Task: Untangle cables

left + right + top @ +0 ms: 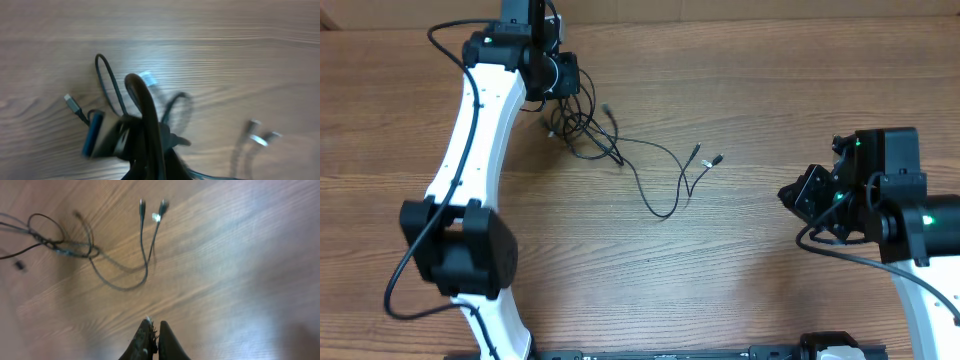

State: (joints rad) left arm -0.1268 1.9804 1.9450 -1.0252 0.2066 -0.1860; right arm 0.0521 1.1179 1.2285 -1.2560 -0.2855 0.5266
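Overhead, the cables (620,150) sprawl on the bench (770,80) at the left end effector (558,80), plugs (705,156) trailing toward the middle. Its wrist view shows it pinching a cable loop. The right wrist view shows the right end effector (154,330) pressed together, empty, well apart.

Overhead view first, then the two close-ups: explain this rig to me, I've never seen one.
Two white robot arms, left and right, work at a wooden table. The overhead view looks straight down; each other picture comes from a camera on one arm's wrist. Thin black cables lie tangled on the table, with plug ends trailing out. The left gripper, a two-finger claw, is shut on the tangle. The right gripper is shut, empty, away from the cables.
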